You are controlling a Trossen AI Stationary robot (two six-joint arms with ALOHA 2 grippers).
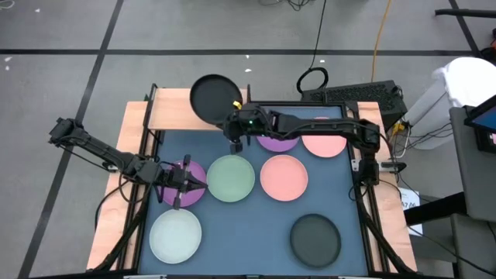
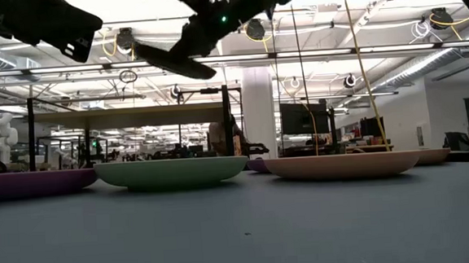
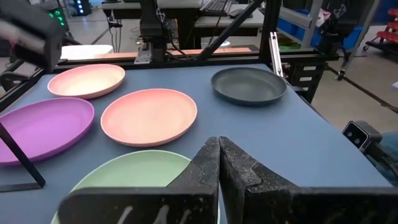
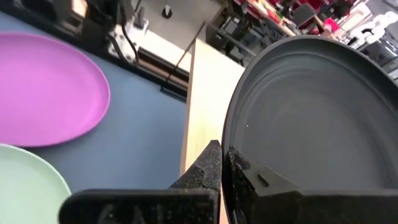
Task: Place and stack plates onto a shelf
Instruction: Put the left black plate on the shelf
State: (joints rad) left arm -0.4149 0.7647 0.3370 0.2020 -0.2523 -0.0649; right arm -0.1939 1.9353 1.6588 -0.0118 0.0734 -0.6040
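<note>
A black plate (image 1: 213, 99) hangs in the air over the light-wood shelf (image 1: 167, 108) at the far left, with my right gripper (image 4: 222, 149) shut on it. On the blue tabletop lie a purple plate (image 1: 192, 177), a green plate (image 1: 230, 178), a pink plate (image 1: 284, 177), a whitish plate (image 1: 176, 236) and another black plate (image 1: 315, 238). A second purple plate (image 1: 277, 142) and a second pink plate (image 1: 324, 144) lie farther back, partly under my right arm. My left gripper (image 1: 184, 184) hovers shut above the near purple plate, holding nothing. My right gripper pinches the black plate's rim (image 4: 231, 144) between its two fingers, on the side facing the table's right. The fingers reach in from the right, nearly level. The plate is lifted clear and tilted (image 2: 169, 62), above the shelf's board (image 4: 205, 93).
Wooden side rails (image 1: 116, 209) run along the table's left and right. A thin black frame (image 1: 298, 105) borders the far side. A keyboard (image 1: 360, 94) and cables lie beyond the far edge.
</note>
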